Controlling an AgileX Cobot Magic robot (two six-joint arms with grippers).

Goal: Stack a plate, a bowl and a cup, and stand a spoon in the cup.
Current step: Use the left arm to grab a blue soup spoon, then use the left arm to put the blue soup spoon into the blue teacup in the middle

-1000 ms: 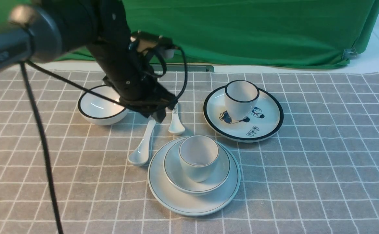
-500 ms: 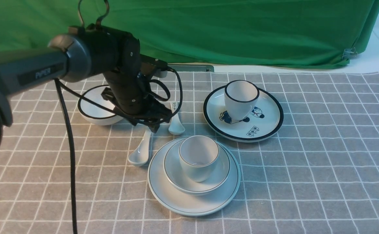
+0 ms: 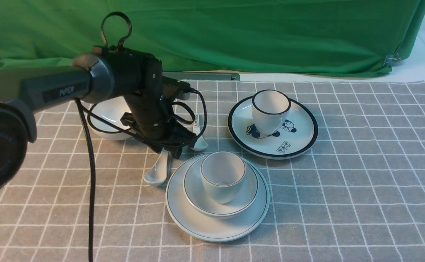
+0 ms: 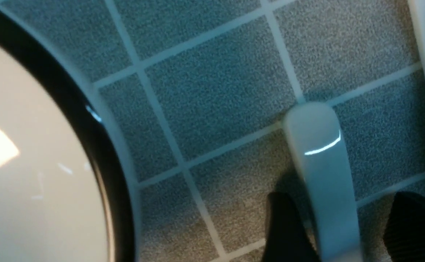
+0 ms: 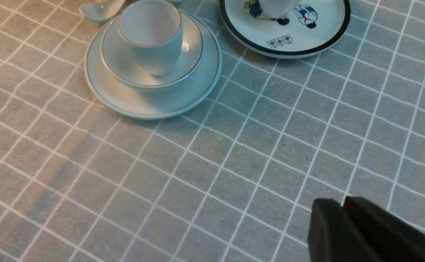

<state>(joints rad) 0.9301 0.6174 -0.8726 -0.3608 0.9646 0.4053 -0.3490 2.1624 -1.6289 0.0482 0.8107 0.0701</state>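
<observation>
The left end effector [image 3: 177, 147], centre-left of the front view, stands open astride the spoon [image 3: 157, 171] handle. The smaller spoon [image 3: 199, 142] and the black-rimmed bowl [image 3: 114, 108] flank it. The right end effector [image 5: 343, 211] is closed and empty.

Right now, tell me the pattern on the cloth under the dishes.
The tablecloth is grey with a white grid; clearest in the right wrist view.

Grey tablecloth [image 3: 343, 182], white grid. Green backdrop [image 3: 270, 36]. White plate [image 3: 212, 229], bowl [image 3: 194, 196], cup [image 3: 221, 180], each with thin dark rim line. Plain glossy white spoon [image 3: 157, 171]. White cartoon plate [image 3: 299, 138]: thick black rim, blue-black figures. My left arm [image 3: 143, 102] black.
</observation>
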